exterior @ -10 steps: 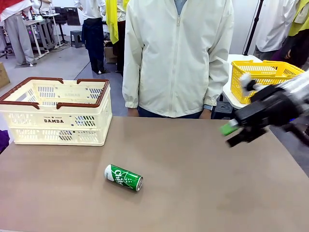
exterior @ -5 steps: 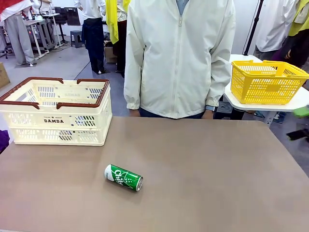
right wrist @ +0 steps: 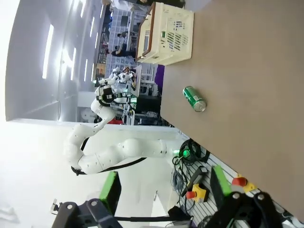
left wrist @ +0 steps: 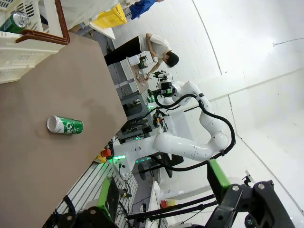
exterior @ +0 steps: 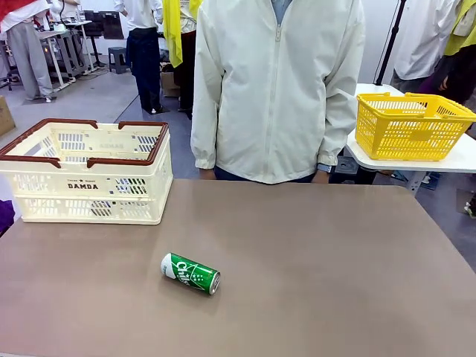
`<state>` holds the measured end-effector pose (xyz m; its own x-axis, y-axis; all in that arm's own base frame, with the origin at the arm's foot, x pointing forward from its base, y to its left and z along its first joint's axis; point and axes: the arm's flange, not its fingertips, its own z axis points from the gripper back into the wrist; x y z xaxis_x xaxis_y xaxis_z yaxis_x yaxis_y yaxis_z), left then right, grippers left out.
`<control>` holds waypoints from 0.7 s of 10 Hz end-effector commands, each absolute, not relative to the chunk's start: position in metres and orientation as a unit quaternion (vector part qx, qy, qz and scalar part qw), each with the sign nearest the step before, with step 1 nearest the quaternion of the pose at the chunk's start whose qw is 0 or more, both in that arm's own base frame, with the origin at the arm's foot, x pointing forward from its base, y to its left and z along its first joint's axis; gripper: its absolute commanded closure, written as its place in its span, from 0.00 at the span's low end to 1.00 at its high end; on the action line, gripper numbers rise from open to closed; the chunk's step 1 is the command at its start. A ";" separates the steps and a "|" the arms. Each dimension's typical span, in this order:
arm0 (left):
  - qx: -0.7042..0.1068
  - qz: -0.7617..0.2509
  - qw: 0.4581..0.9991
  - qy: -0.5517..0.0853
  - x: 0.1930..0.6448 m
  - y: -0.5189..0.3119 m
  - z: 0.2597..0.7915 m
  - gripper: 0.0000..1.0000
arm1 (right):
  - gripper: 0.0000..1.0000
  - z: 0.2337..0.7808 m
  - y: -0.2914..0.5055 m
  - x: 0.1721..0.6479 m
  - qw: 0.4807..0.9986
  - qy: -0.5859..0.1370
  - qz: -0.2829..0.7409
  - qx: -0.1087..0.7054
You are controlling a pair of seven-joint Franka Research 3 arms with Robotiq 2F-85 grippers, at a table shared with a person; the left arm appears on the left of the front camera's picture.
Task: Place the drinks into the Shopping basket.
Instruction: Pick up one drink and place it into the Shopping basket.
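So both jaws stand spread and empty; your green can point(exterior: 190, 273) lies sideways on the worktop point(exterior: 327, 268), free to roll. Another seems already in the basket point(exterior: 88, 182).

My worktop point(exterior: 312, 260) is plain brown; at two o'clock, a yellow basket point(exterior: 409, 126) on a white side table point(exterior: 461, 160); grey floor point(exterior: 97, 97) at eleven o'clock.

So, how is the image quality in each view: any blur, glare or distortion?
Front view: sharp, evenly lit, green can casting a soft shadow. Left wrist view: rolled sideways, wide-angle bending, bright white wall. Right wrist view: also rolled, strong glare from ceiling lights at the left.
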<state>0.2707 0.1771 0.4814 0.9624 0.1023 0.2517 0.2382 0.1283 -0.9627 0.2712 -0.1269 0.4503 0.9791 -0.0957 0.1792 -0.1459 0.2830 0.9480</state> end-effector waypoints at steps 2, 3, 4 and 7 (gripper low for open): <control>-0.669 -0.046 0.730 -0.134 0.270 0.175 0.485 0.00 | 0.00 0.456 -0.122 0.269 0.795 -0.087 0.026 0.599; -0.659 -0.046 0.740 -0.129 0.271 0.177 0.481 0.00 | 0.00 0.456 -0.122 0.269 0.795 -0.087 0.026 0.599; -0.613 -0.146 0.771 -0.093 0.277 0.132 0.504 0.00 | 0.00 0.456 -0.122 0.269 0.795 -0.087 0.026 0.599; -0.467 -0.281 0.838 0.038 0.300 -0.037 0.515 0.00 | 0.00 0.456 -0.122 0.269 0.795 -0.087 0.026 0.599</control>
